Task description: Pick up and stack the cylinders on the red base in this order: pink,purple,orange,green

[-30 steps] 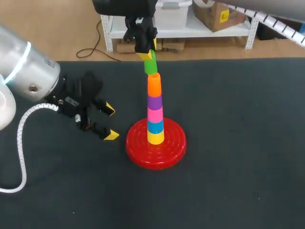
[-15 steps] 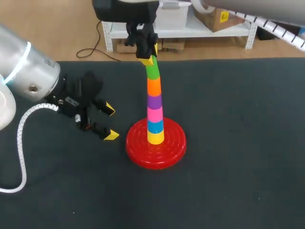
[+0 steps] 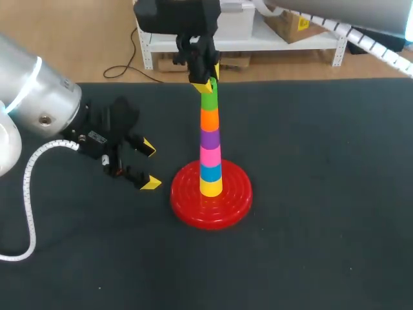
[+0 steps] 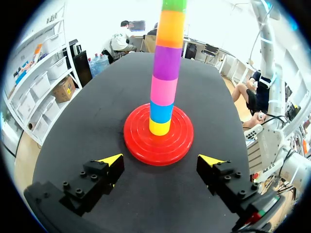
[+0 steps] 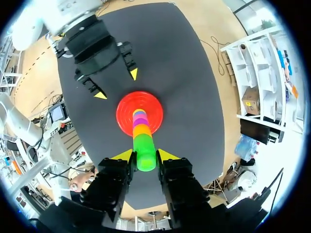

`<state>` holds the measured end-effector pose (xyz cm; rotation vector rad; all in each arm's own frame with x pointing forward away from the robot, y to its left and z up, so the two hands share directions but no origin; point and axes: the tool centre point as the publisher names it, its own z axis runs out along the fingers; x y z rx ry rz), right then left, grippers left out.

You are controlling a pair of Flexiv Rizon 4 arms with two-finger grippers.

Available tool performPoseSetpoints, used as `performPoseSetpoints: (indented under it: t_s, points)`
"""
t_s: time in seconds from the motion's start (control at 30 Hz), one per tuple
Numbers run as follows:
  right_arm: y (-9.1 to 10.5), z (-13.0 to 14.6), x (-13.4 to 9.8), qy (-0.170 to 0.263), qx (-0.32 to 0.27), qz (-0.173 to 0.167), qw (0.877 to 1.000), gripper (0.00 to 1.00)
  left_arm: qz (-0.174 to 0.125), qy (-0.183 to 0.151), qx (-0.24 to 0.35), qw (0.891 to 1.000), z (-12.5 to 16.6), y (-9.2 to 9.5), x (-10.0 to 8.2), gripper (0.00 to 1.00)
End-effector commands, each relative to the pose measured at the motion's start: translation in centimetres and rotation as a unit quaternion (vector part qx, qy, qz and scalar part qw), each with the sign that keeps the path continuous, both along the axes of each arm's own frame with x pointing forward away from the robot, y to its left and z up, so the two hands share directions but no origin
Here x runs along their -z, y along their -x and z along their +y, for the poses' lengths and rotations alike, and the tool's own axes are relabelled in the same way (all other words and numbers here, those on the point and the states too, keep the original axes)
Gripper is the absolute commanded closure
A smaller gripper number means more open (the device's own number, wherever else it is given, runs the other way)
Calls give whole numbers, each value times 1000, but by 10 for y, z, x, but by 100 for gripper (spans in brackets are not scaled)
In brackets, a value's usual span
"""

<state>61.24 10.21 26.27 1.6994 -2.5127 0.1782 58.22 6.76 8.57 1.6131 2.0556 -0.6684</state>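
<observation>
The green cylinder (image 5: 144,145) is clasped on both sides by the right gripper (image 5: 146,155) atop the orange cylinder (image 3: 209,119), stacked over the red base (image 3: 187,206); the final placement seems in hand; a clean release is called for next; the left gripper (image 3: 150,166) lies wide open, empty.

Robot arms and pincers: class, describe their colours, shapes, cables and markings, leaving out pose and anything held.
The left arm is rounded, silver-grey, with a thin blue light ring and a white ribbed cable. The left pincer is black, blocky, with yellow wedge tips. The right arm is pale grey with a white ribbed hose; the right pincer matches the left.
</observation>
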Motion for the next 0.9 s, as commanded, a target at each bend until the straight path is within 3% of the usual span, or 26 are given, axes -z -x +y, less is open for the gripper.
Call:
performPoseSetpoints:
  t_s: [0.03,0.23,0.27,0.3,0.33,0.9]
  points:
    - [-7,3,20,6,3,17,1000,100,1,-2,0,1000,0,-1,0,0]
    - [-3,0,15,-6,12,4,1000,100,1,-2,0,1000,0,-1,0,0]
    - [-2,-1,12,-7,15,-2,1000,65,1,-2,0,1000,0,-1,0,0]
    - [-1,-2,8,-10,22,-6,1000,14,1,-2,0,1000,0,-1,0,0]
    - [0,-3,4,5,27,-18,999,0,1,-2,0,1000,0,-1,0,0]
    - [0,-3,4,5,27,-18,999,0,1,-2,0,1000,0,-1,0,0]
